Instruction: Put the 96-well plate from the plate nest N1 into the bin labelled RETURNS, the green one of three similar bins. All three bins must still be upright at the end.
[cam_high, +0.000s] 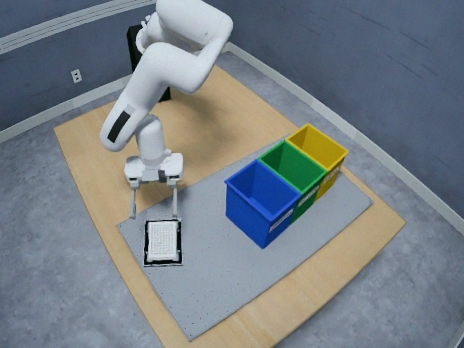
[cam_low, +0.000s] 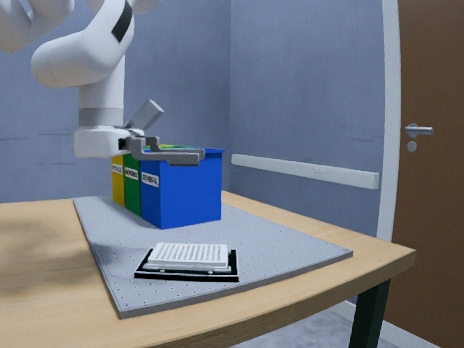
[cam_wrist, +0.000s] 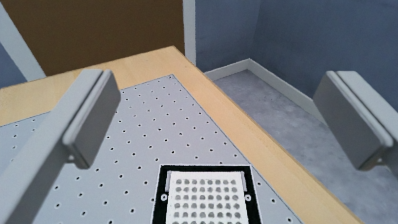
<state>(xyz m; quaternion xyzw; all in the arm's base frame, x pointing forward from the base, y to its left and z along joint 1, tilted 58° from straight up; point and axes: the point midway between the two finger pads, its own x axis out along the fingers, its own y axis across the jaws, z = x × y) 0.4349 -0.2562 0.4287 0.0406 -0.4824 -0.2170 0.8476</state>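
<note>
Writing first. Blue bin (cam_high: 245, 220) (cam_low: 190, 190): white label (cam_low: 150, 180) reads GENERAL in the exterior view. Green bin (cam_high: 300, 209) (cam_low: 132, 192), in the middle of the row, and yellow bin (cam_high: 327, 187) (cam_low: 117, 187) at its far end both carry white labels too; lettering too blurred to read surely. All three upright, side by side on the grey perforated board (cam_high: 225, 280) (cam_low: 280, 250) (cam_wrist: 145, 115), which lies on the wooden tabletop (cam_high: 240, 100) (cam_low: 40, 235) (cam_wrist: 220, 107).

Pincer (cam_high: 154, 217) (cam_low: 192, 156) (cam_wrist: 223, 120): fingers spread well apart, nothing gripped. The 96-well plate (cam_high: 163, 241) (cam_low: 189, 254) (cam_wrist: 207, 200) is below the fingers, untouched. Wrist view puts it low in the frame, its visible part sideways between the two fingers.

Plate: white, oblong, flat, with close rows of small round wells, greyish from above. Seated level in the black-rimmed nest (cam_high: 148, 263) (cam_low: 230, 277) (cam_wrist: 207, 168), near one end of the board, well apart from the bins.
</note>
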